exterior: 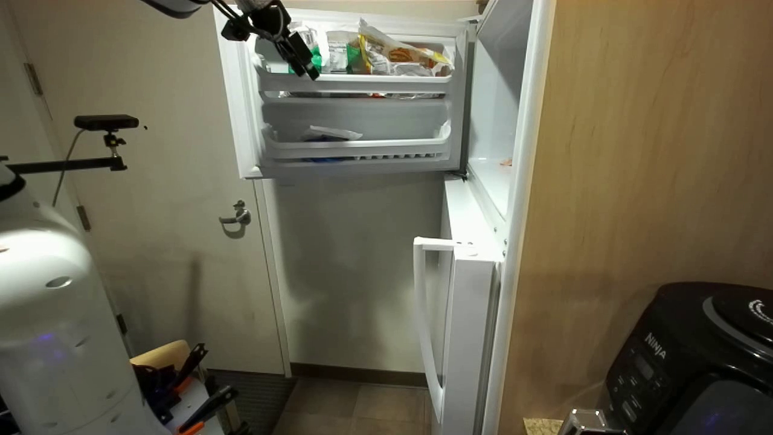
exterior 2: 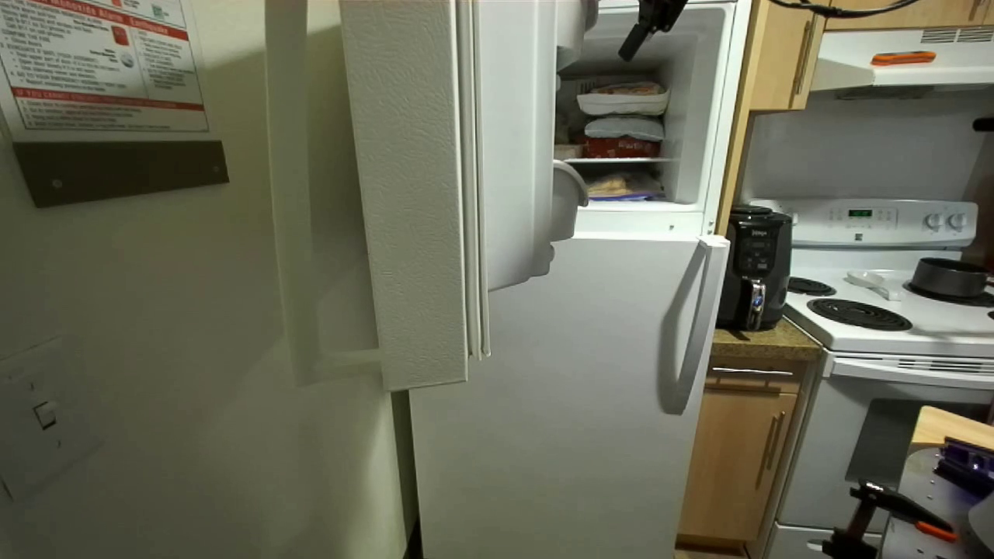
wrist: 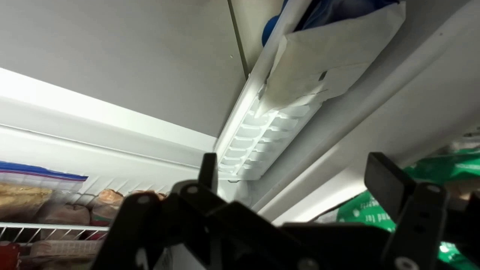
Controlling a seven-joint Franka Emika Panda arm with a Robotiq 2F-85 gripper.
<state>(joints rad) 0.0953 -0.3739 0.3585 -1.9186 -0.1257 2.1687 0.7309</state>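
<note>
My gripper is open with nothing between its fingers in the wrist view. In an exterior view the gripper hangs in front of the upper shelf of the open freezer door. It also shows at the top of an exterior view. A green bag lies behind the right finger in the wrist view. A white ice cube tray and a white packet with blue lie in the lower door shelf. A yellow and clear bag stands in the upper door shelf.
The freezer compartment holds a white tray of food and a wire shelf with bagged food. The lower fridge door is shut, with a protruding handle. A black air fryer stands on the counter.
</note>
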